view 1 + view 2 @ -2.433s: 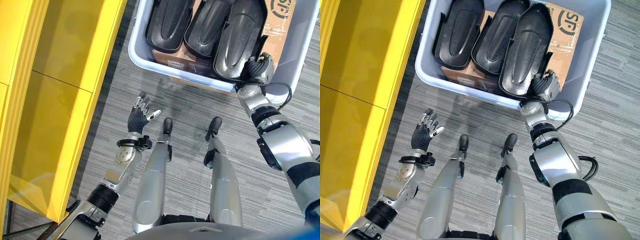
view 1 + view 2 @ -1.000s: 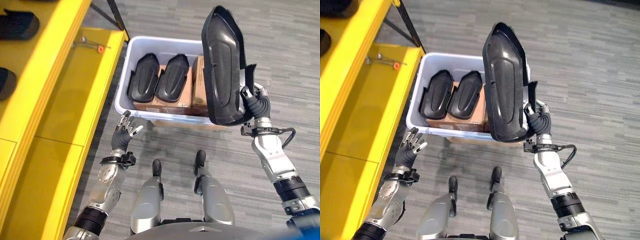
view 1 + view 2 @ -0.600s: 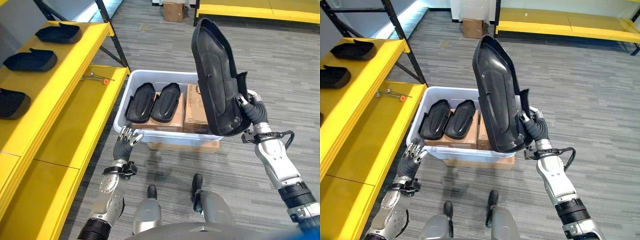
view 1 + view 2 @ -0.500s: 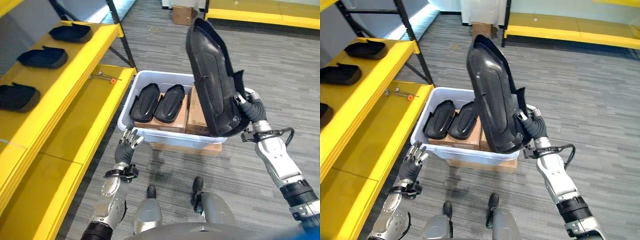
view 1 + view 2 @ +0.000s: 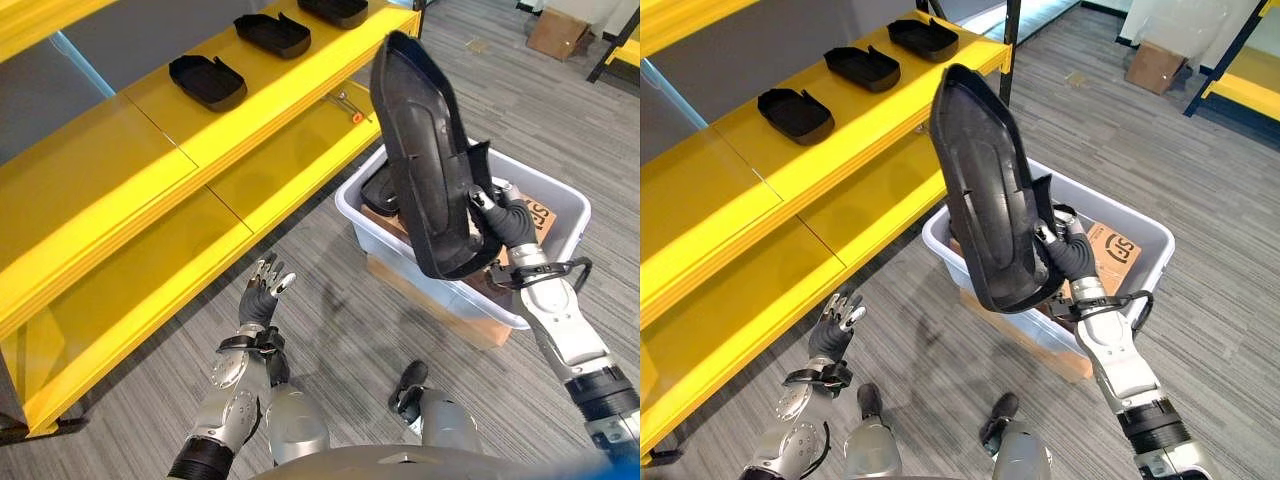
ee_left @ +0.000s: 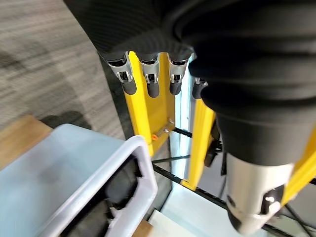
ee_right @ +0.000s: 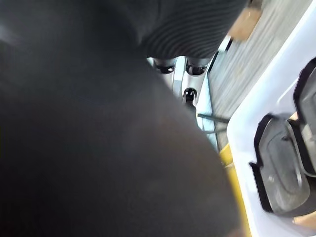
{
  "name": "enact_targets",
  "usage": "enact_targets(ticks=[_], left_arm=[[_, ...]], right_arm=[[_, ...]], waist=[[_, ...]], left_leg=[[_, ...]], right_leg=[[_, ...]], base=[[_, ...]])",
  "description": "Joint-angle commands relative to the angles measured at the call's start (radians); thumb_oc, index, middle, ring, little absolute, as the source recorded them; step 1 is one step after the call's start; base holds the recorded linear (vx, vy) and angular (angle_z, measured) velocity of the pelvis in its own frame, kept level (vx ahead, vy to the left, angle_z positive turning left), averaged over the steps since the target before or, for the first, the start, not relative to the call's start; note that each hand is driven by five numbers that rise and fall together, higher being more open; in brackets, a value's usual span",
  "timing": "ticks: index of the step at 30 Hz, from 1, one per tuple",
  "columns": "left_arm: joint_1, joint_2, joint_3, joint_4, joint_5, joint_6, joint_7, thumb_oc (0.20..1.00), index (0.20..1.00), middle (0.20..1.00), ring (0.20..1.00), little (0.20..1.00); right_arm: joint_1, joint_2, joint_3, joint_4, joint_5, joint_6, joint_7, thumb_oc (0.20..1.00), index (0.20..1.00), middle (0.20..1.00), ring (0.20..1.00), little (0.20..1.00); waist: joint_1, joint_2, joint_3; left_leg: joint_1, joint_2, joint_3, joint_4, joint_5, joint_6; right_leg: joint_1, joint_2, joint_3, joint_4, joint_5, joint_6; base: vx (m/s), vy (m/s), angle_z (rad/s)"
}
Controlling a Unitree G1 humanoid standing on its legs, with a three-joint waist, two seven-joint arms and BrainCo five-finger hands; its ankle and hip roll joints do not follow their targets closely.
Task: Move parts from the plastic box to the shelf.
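My right hand (image 5: 505, 222) is shut on the lower end of a long black moulded part (image 5: 420, 150), held upright above the pale plastic box (image 5: 560, 210). More black parts (image 7: 279, 182) lie in the box on brown cartons (image 5: 1110, 250). The yellow shelf (image 5: 200, 120) runs along the left; three black parts rest on its upper level, the nearest (image 5: 207, 80). My left hand (image 5: 263, 297) hangs open over the floor, low at the left, holding nothing. In the left wrist view its fingers (image 6: 148, 79) point past the box rim (image 6: 143, 173).
A lower yellow shelf level (image 5: 150, 270) lies beneath the upper one, with small tools (image 5: 345, 105) at its far end. Grey carpet floor (image 5: 340, 320) spreads between shelf and box. A cardboard box (image 5: 557, 32) and another yellow rack (image 5: 1250, 95) stand far behind.
The camera has swung left, so the shelf now fills the left side and the box sits at the right. My right hand still holds the black part upright; my left hand stays open.
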Motion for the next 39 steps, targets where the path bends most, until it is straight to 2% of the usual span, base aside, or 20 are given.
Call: enact_targets(ticks=[1, 6, 7, 10, 11, 12, 13, 14, 16, 17, 21, 23, 26, 27, 28, 31, 32, 33, 36, 39], left_arm=[[0.006, 0.076, 0.049, -0.094, 0.007, -0.051, 0.008, 1.000, 1.000, 1.000, 1.000, 1.000], [0.003, 0.096, 0.106, -0.091, 0.026, -0.066, 0.038, 1.000, 1.000, 1.000, 1.000, 1.000], [0.000, 0.097, 0.118, -0.086, 0.033, -0.066, 0.046, 1.000, 1.000, 1.000, 1.000, 1.000], [-0.026, 0.103, 0.114, -0.071, 0.063, -0.064, 0.065, 1.000, 1.000, 1.000, 1.000, 1.000], [-0.040, 0.109, 0.114, -0.061, 0.080, -0.066, 0.076, 1.000, 1.000, 1.000, 1.000, 1.000], [-0.058, 0.114, 0.103, -0.042, 0.095, -0.069, 0.082, 1.000, 1.000, 1.000, 1.000, 1.000], [-0.074, 0.112, 0.092, -0.027, 0.094, -0.072, 0.083, 1.000, 1.000, 1.000, 1.000, 1.000], [-0.088, 0.104, 0.084, -0.025, 0.103, -0.071, 0.081, 1.000, 1.000, 1.000, 1.000, 1.000], [-0.107, 0.089, 0.075, -0.024, 0.115, -0.071, 0.086, 1.000, 1.000, 1.000, 1.000, 1.000], [-0.123, 0.082, 0.070, -0.022, 0.115, -0.072, 0.090, 1.000, 1.000, 1.000, 1.000, 1.000], [-0.128, 0.074, 0.068, -0.024, 0.120, -0.082, 0.085, 1.000, 1.000, 1.000, 1.000, 1.000], [-0.123, 0.069, 0.072, -0.019, 0.118, -0.085, 0.086, 1.000, 1.000, 1.000, 1.000, 1.000], [-0.126, 0.063, 0.080, -0.004, 0.112, -0.090, 0.088, 1.000, 1.000, 1.000, 1.000, 1.000], [-0.126, 0.057, 0.079, 0.002, 0.110, -0.088, 0.083, 1.000, 1.000, 1.000, 1.000, 1.000], [-0.110, 0.046, 0.085, 0.001, 0.109, -0.088, 0.073, 1.000, 1.000, 1.000, 1.000, 1.000], [-0.107, 0.037, 0.084, -0.001, 0.097, -0.086, 0.074, 1.000, 1.000, 1.000, 1.000, 1.000], [-0.107, 0.037, 0.084, 0.000, 0.096, -0.086, 0.073, 1.000, 1.000, 1.000, 1.000, 1.000], [-0.114, 0.032, 0.079, -0.005, 0.088, -0.086, 0.075, 1.000, 1.000, 1.000, 1.000, 1.000], [-0.109, 0.026, 0.078, -0.010, 0.083, -0.084, 0.072, 1.000, 1.000, 1.000, 1.000, 1.000], [-0.092, 0.015, 0.078, -0.019, 0.069, -0.082, 0.061, 1.000, 1.000, 1.000, 1.000, 1.000]], right_arm=[[-0.002, 0.052, -0.002, -0.105, 0.026, -0.039, 0.017, 0.200, 0.200, 0.200, 0.200, 0.200], [-0.033, 0.092, 0.053, -0.097, 0.034, -0.023, 0.035, 0.200, 0.200, 0.200, 0.200, 0.200], [-0.050, 0.104, 0.066, -0.089, 0.028, -0.019, 0.035, 0.200, 0.200, 0.200, 0.200, 0.200], [-0.057, 0.113, 0.075, -0.076, 0.031, -0.012, 0.028, 0.200, 0.200, 0.200, 0.200, 0.200], [-0.054, 0.119, 0.078, -0.076, 0.036, -0.014, 0.027, 0.200, 0.200, 0.200, 0.200, 0.200], [-0.041, 0.118, 0.073, -0.077, 0.040, -0.017, 0.028, 0.200, 0.200, 0.200, 0.200, 0.200], [-0.026, 0.120, 0.072, -0.084, 0.045, -0.017, 0.028, 0.200, 0.200, 0.200, 0.200, 0.200], [0.001, 0.122, 0.064, -0.096, 0.054, -0.022, 0.031, 0.200, 0.200, 0.200, 0.200, 0.200], [0.013, 0.140, 0.060, -0.098, 0.069, -0.030, 0.037, 0.200, 0.200, 0.200, 0.200, 0.200], [0.006, 0.147, 0.056, -0.091, 0.078, -0.033, 0.036, 0.200, 0.200, 0.200, 0.200, 0.200], [-0.025, 0.151, 0.061, -0.075, 0.081, -0.034, 0.041, 0.200, 0.200, 0.200, 0.200, 0.200], [-0.035, 0.154, 0.061, -0.070, 0.078, -0.031, 0.038, 0.200, 0.200, 0.200, 0.200, 0.200], [-0.038, 0.153, 0.055, -0.069, 0.082, -0.032, 0.038, 0.200, 0.200, 0.200, 0.200, 0.200], [-0.029, 0.150, 0.045, -0.072, 0.081, -0.036, 0.041, 0.200, 0.200, 0.200, 0.200, 0.200], [-0.003, 0.134, 0.016, -0.072, 0.062, -0.034, 0.047, 0.200, 0.200, 0.200, 0.200, 0.200], [0.001, 0.114, -0.002, -0.066, 0.053, -0.036, 0.049, 0.200, 0.200, 0.200, 0.200, 0.200], [0.000, 0.114, -0.002, -0.065, 0.053, -0.037, 0.049, 0.200, 0.200, 0.200, 0.200, 0.200], [-0.001, 0.108, -0.006, -0.058, 0.061, -0.040, 0.045, 0.200, 0.200, 0.200, 0.200, 0.200], [0.002, 0.100, -0.008, -0.058, 0.066, -0.043, 0.045, 0.200, 0.200, 0.200, 0.200, 0.200], [0.001, 0.083, -0.005, -0.053, 0.071, -0.045, 0.047, 0.200, 0.200, 0.200, 0.200, 0.200]], waist=[[0.026, -0.105, -0.058], [0.088, -0.162, -0.061], [0.107, -0.182, -0.067], [0.112, -0.195, -0.070], [0.091, -0.183, -0.071], [0.053, -0.173, -0.074], [0.022, -0.162, -0.068], [-0.023, -0.145, -0.047], [-0.063, -0.141, -0.011], [-0.078, -0.150, 0.000], [-0.101, -0.168, 0.017], [-0.104, -0.177, 0.024], [-0.108, -0.189, 0.023], [-0.112, -0.193, 0.014], [-0.115, -0.192, -0.015], [-0.112, -0.192, -0.031], [-0.113, -0.191, -0.031], [-0.113, -0.191, -0.035], [-0.114, -0.190, -0.037], [-0.106, -0.185, -0.034]], left_leg=[[-0.123, -0.034, -0.038, 0.144, 0.059, 0.003], [-0.230, -0.082, -0.063, 0.337, -0.085, 0.048], [-0.252, -0.121, -0.072, 0.361, -0.132, 0.076], [-0.265, -0.224, -0.084, 0.359, -0.184, 0.143], [-0.244, -0.281, -0.098, 0.330, -0.195, 0.182], [-0.220, -0.313, -0.120, 0.286, -0.193, 0.195], [-0.198, -0.332, -0.136, 0.245, -0.161, 0.208], [-0.160, -0.368, -0.187, 0.210, -0.151, 0.216], [-0.092, -0.387, -0.224, 0.151, -0.148, 0.214], [-0.077, -0.400, -0.250, 0.126, -0.141, 0.205], [-0.031, -0.414, -0.282, 0.096, -0.157, 0.183], [-0.013, -0.415, -0.288, 0.105, -0.173, 0.174], [0.001, -0.420, -0.304, 0.110, -0.190, 0.163], [0.001, -0.423, -0.317, 0.116, -0.202, 0.160], [0.029, -0.386, -0.325, 0.100, -0.204, 0.135], [0.053, -0.331, -0.338, 0.084, -0.202, 0.104], [0.053, -0.330, -0.340, 0.083, -0.201, 0.103], [0.052, -0.298, -0.344, 0.091, -0.199, 0.083], [0.048, -0.277, -0.346, 0.102, -0.196, 0.071], [0.004, -0.267, -0.359, 0.186, -0.166, 0.053]], right_leg=[[0.236, -0.176, 0.065, -0.093, 0.026, 0.130], [0.296, -0.234, 0.058, -0.154, 0.104, 0.176], [0.301, -0.263, 0.049, -0.151, 0.159, 0.195], [0.274, -0.347, 0.070, -0.046, 0.313, 0.211], [0.213, -0.354, 0.167, 0.059, 0.342, 0.189], [0.154, -0.294, 0.312, 0.109, 0.333, 0.167], [0.088, -0.239, 0.406, 0.146, 0.303, 0.127], [0.012, -0.151, 0.536, 0.204, 0.261, 0.101], [-0.075, -0.063, 0.579, 0.176, 0.138, 0.085], [-0.095, -0.046, 0.573, 0.075, 0.134, 0.102], [-0.141, -0.038, 0.623, -0.129, 0.205, 0.150], [-0.143, -0.052, 0.632, -0.174, 0.247, 0.163], [-0.135, -0.046, 0.645, -0.208, 0.253, 0.166], [-0.114, -0.045, 0.656, -0.222, 0.241, 0.165], [-0.085, -0.015, 0.638, -0.203, 0.214, 0.153], [-0.068, 0.009, 0.583, -0.170, 0.164, 0.135], [-0.067, 0.010, 0.582, -0.170, 0.163, 0.134], [-0.059, 0.024, 0.563, -0.164, 0.141, 0.123], [-0.049, 0.038, 0.554, -0.164, 0.129, 0.113], [-0.024, 0.055, 0.539, -0.173, 0.107, 0.090]], base=[[0.16, 0.187, 0.54], [0.15, 0.198, 0.14], [0.21, 0.342, 0.25], [0.16, 0.357, 0.53], [0.22, 0.402, 1.22], [0.20, 0.424, 1.46], [0.19, 0.293, 1.62], [0.19, 0.222, 1.80], [0.21, -0.019, 1.46], [0.16, -0.167, 0.79], [0.14, -0.173, 0.74], [0.14, -0.174, 0.39], [0.08, -0.159, 0.30], [0.20, -0.303, 0.64], [0.25, -0.382, 0.77], [0.18, -0.331, 0.46], [0.14, -0.384, 0.17], [0.08, -0.261, 0.10], [0.08, -0.234, 0.29], [0.04, -0.173, 0.08]])
